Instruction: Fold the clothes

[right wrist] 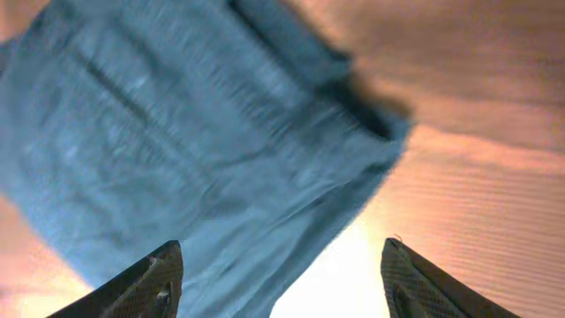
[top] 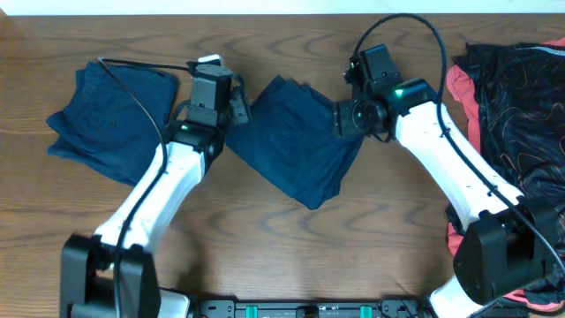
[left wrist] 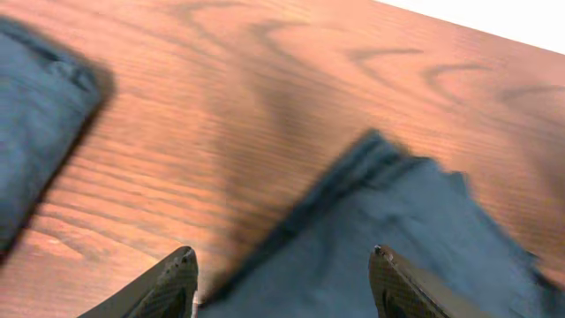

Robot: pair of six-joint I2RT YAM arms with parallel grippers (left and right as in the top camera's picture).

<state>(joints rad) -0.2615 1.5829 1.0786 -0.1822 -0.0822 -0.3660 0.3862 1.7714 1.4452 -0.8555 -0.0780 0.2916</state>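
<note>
Fingertips (left wrist: pixel 177 269) of the left gripper (left wrist: pixel 282 256) stand wide apart and hold nothing. The middle garment (left wrist: pixel 388 238) lies between and ahead of them and runs off to their right, its dark edge just inside the left finger. The right gripper (right wrist: pixel 281 246) is also spread wide and empty. The same garment lies ahead of its left finger and reaches in between the two, with bare table (right wrist: pixel 477 177) before its right finger.

Only the overhead view shows the whole layout. A folded garment (top: pixel 110 119) sits well to the left of the left fingers, and a dark patterned pile (top: pixel 521 106) with a pink rim lies behind the right arm. The left wrist view catches just a blurred corner of the folded garment, far left of the fingers.

Both garments are plain navy and soft. The middle one is a rumpled diamond with layered edges at its top corner. Open wood lies ahead of the left fingers, between the two garments.
</note>
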